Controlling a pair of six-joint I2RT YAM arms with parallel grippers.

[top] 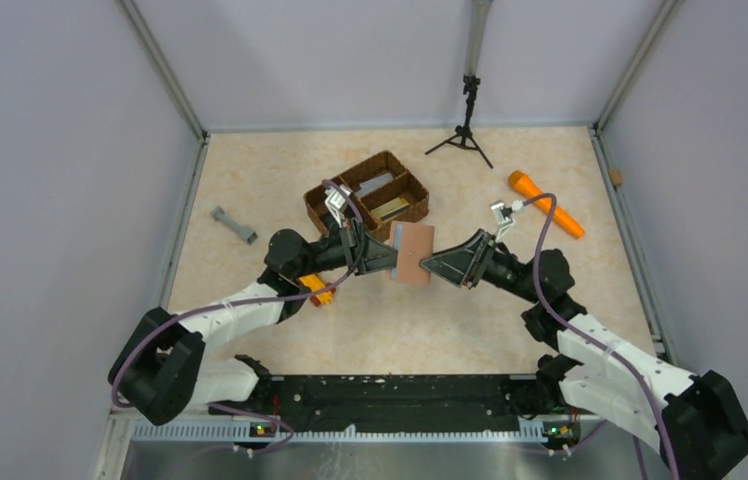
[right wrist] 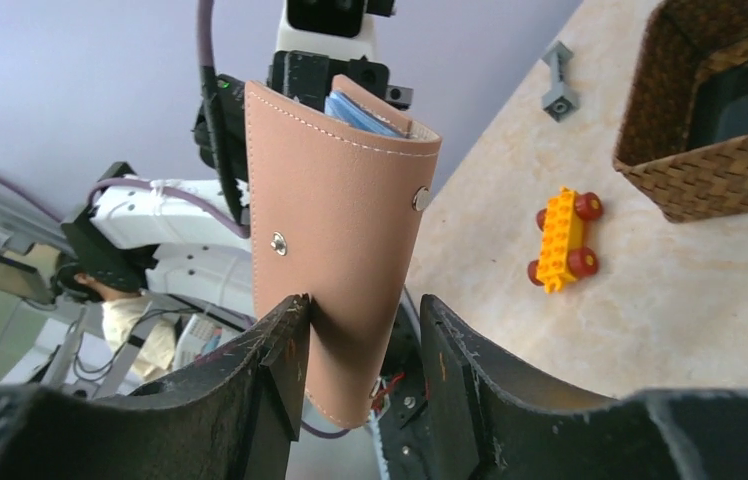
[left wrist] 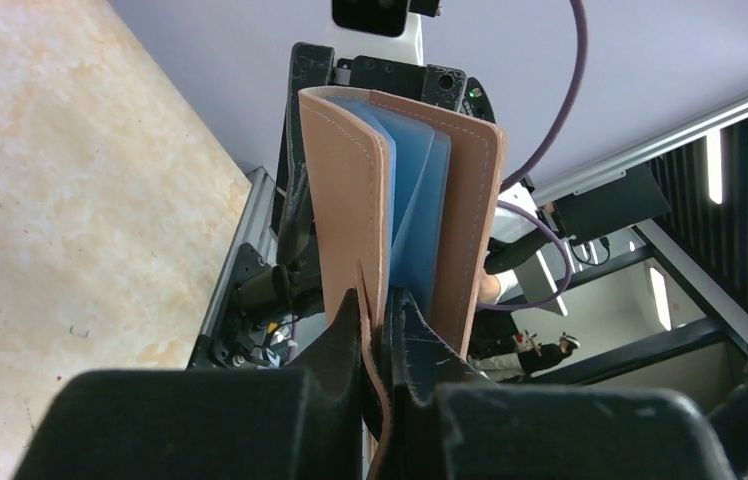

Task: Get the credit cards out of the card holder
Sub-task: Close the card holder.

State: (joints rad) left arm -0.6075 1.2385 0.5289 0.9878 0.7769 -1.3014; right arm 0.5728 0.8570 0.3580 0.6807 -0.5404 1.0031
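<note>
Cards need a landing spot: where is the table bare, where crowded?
Bare: the patch nearer than the card holder, between the left arm and right arm; also the back-left corner beyond the grey dumbbell. Crowded: around the basket and yellow toy.

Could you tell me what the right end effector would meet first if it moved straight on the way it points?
The card holder, which sits between the right end effector's open fingers. The left end effector, clamped on it, lies just behind, though that depth is unclear.

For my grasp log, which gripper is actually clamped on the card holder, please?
The left gripper pinches the card holder; the right gripper stands open around it.
</note>
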